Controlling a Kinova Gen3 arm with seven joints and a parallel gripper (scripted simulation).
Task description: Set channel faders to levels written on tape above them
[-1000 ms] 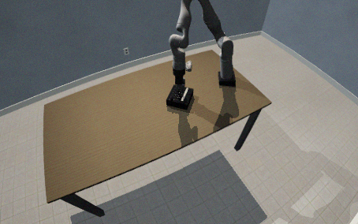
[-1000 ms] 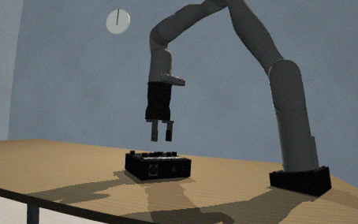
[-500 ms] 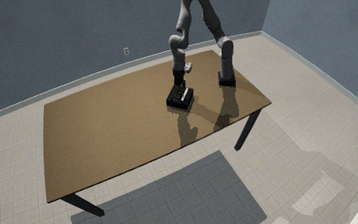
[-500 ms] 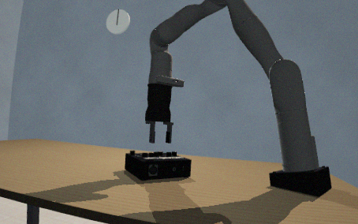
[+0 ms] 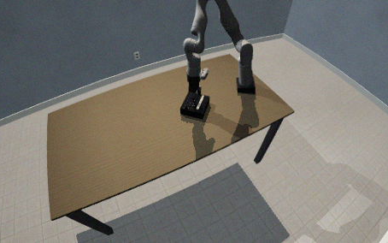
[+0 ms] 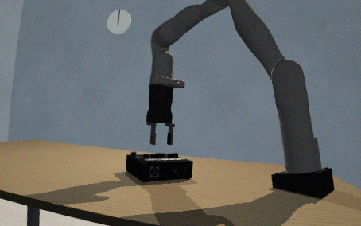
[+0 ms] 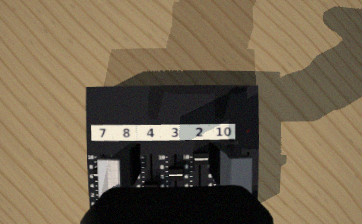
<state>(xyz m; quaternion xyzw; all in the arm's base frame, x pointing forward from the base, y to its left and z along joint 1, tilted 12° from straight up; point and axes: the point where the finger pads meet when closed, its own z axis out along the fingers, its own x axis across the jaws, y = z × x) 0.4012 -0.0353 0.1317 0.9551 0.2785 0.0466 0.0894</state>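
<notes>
The black lighting desk stands on its feet on the wooden table; it also shows in the exterior view and the wrist view. A white tape strip on it reads 7, 8, 4, 3, 2, 10. Below the tape I see fader slots with scales and two light cap lines, one under the 3 and one under the 2. The lower part of the faders is hidden by my gripper body. My gripper is open and empty, pointing down, a short way above the desk's top. Its fingers straddle the fader area.
The arm's base stands on the table to the right of the desk. The small light thing behind the desk is part of the arm's wrist. The table's far edge runs close behind the base.
</notes>
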